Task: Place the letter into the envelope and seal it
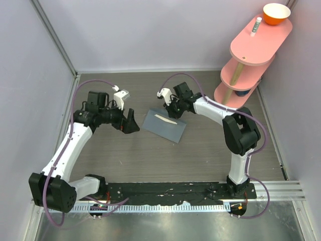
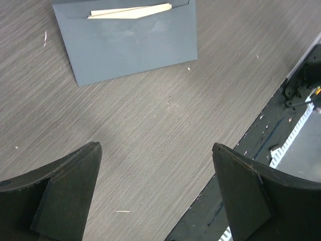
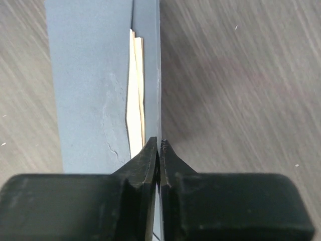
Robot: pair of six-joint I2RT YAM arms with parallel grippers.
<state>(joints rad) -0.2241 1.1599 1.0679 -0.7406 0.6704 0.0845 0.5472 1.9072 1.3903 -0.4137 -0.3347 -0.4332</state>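
The blue-grey envelope [image 1: 165, 128] lies flat in the middle of the table. The cream letter [image 1: 164, 119] sits in its pocket, with only a sliver showing at the mouth. My right gripper [image 1: 171, 107] is at the envelope's far edge. In the right wrist view it [image 3: 159, 143] is shut on the thin edge of the envelope's flap [image 3: 150, 60], beside the letter [image 3: 134, 100]. My left gripper [image 1: 131, 123] is open and empty just left of the envelope. In the left wrist view it [image 2: 156, 146] hovers over bare table, with the envelope [image 2: 130, 50] and letter [image 2: 130, 11] ahead.
A pink tiered shelf [image 1: 253, 47] stands at the back right, holding an orange bowl [image 1: 276, 13] and a small white tube [image 1: 257, 24]. Grey walls close in the left, back and right. A black rail [image 1: 175, 193] runs along the near edge.
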